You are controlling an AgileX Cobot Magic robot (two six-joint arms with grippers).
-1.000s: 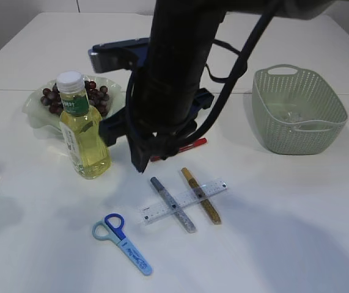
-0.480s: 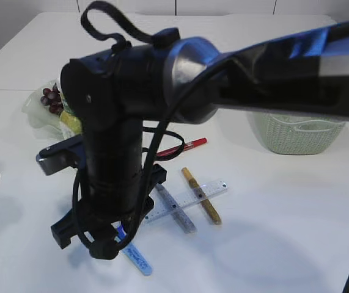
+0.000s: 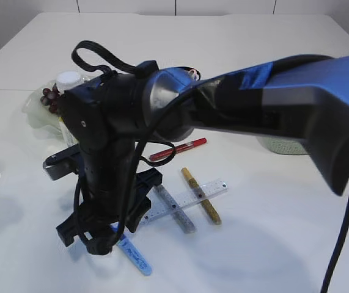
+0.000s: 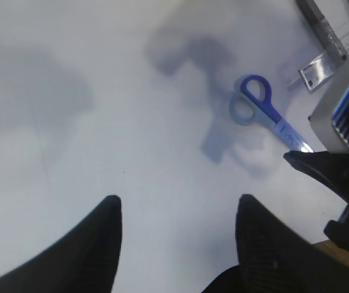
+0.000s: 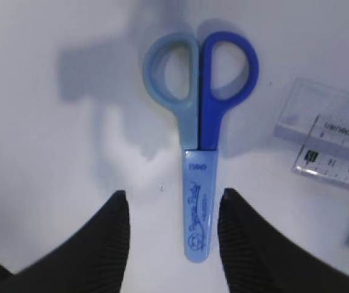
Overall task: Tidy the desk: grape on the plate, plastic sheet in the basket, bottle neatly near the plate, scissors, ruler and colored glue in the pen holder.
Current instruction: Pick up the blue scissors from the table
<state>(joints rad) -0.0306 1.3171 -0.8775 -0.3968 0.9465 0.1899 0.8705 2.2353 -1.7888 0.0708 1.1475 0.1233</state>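
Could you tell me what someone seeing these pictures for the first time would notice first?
The big black right arm fills the middle of the exterior view, its open pincer hanging straight over the blue scissors on the white table. Just beside them, a clear ruler lies across two glitter glue pens, with a red pen behind.

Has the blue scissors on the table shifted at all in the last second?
No. The scissors lie in the same spot just left of the clear ruler; only the right tool has come down over them.
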